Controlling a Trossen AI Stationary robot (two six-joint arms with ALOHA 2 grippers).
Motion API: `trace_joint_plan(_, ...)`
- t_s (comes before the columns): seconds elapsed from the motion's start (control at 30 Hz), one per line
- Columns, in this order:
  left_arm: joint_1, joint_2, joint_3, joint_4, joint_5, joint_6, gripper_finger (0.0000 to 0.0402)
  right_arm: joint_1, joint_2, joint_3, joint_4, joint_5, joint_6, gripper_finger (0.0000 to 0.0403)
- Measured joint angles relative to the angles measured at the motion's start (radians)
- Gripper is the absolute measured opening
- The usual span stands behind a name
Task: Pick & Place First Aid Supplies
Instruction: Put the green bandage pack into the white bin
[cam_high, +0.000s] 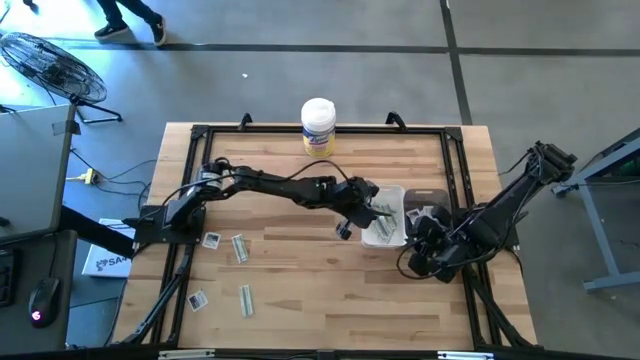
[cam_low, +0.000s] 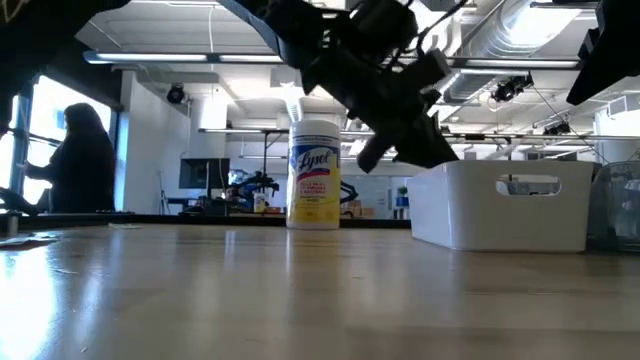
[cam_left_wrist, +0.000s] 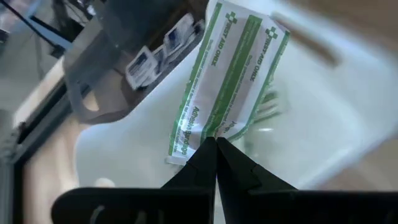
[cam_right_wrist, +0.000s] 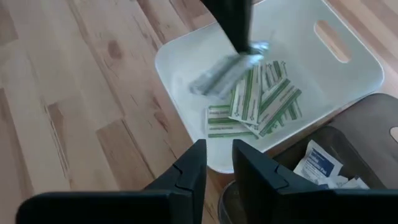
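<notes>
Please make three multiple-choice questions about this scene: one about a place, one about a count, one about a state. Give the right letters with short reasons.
1. Where is the left end effector?
A. over the white bin
B. beside the Lysol canister
C. off the table

2. How many packets lie on the bare table?
A. one
B. four
C. nine

3. What is the left end effector doing?
A. hanging open
B. shut on a green-white bandage strip
C. gripping the canister

Answers:
1 A: the high view shows it above the bin.
2 B: four there, two strips and two squares.
3 B: the left wrist view shows the strip pinched at the fingertips.
</notes>
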Motion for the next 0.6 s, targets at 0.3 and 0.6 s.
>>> trace_joint_plan(0.3,0.01,0.025,0.0,0.018,-0.074,0.049,0.0,-0.017,0.0,0.0,0.001,0.011,-0.004,0.0071)
trace_joint_plan(0.6,0.009,0.026,0.0,0.053,-0.085,0.049,0.0025,-0.031,0.0,0.0,0.002,0.017,-0.01,0.0071)
